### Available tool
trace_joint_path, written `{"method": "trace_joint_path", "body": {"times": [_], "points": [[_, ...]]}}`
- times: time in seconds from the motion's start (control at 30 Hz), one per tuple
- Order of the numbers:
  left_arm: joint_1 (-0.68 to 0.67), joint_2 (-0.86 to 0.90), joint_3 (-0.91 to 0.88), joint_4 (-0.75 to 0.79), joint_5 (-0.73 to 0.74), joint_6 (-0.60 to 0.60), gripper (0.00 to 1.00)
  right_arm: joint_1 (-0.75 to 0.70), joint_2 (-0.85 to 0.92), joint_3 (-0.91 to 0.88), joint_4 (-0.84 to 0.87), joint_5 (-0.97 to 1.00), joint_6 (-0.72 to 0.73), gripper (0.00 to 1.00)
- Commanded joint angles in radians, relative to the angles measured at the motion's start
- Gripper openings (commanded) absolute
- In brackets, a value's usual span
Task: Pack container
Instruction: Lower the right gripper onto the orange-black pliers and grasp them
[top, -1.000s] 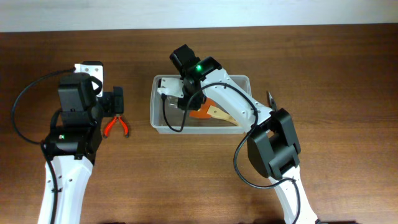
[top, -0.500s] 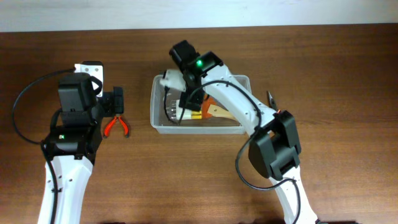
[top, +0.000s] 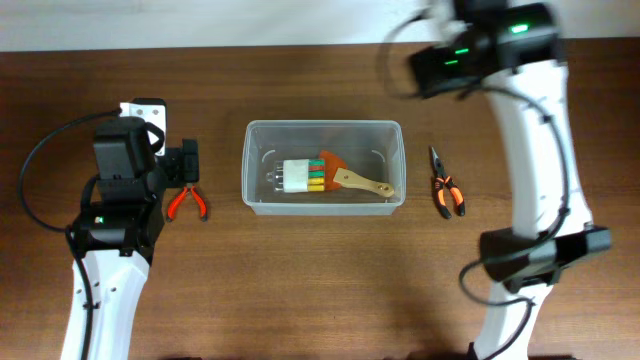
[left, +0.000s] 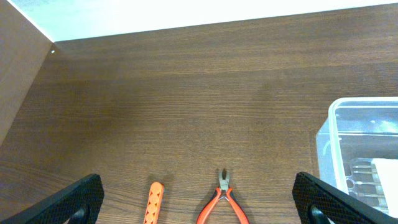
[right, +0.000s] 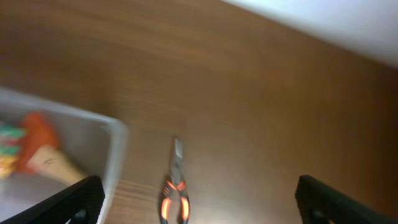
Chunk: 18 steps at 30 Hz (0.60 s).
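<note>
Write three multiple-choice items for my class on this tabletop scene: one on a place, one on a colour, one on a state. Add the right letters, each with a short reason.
1. Where do the red pliers lie?
A. Inside the container.
B. On the table, left of the container.
C. On the table, right of the container.

2. What colour is the head of the wooden-handled tool in the container?
A. Orange.
B. Blue.
C. White.

3. What is the state of the right gripper?
A. Jaws shut on a tool.
B. Jaws shut on the container's rim.
C. Jaws open, holding nothing.

Answers:
1 B: the overhead view shows them on bare wood beyond the container's left wall.
2 A: the head shows orange from overhead.
3 C: the right wrist view shows both fingers wide apart, gripping nothing.
</note>
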Motion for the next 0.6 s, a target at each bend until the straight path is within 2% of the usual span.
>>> {"method": "trace_joint_path", "body": {"times": [0.0, 0.17, 0.37, 0.57], "points": [[0.003, 0.002, 0.019, 0.002, 0.001, 0.016, 0.99, -0.142, 0.053, -0.059, -0.025, -0.059, 0.226, 0.99], [0.003, 0.002, 0.019, 0.002, 0.001, 0.016, 0.99, -0.239, 0.080, -0.250, -0.013, -0.116, 0.227, 0.98], [0.003, 0.002, 0.019, 0.002, 0.001, 0.016, 0.99, -0.248, 0.084, -0.538, 0.034, -0.111, 0.222, 0.91], [0.003, 0.002, 0.019, 0.002, 0.001, 0.016, 0.99, -0.245, 0.084, -0.716, 0.092, -0.111, 0.137, 0.82]]}}
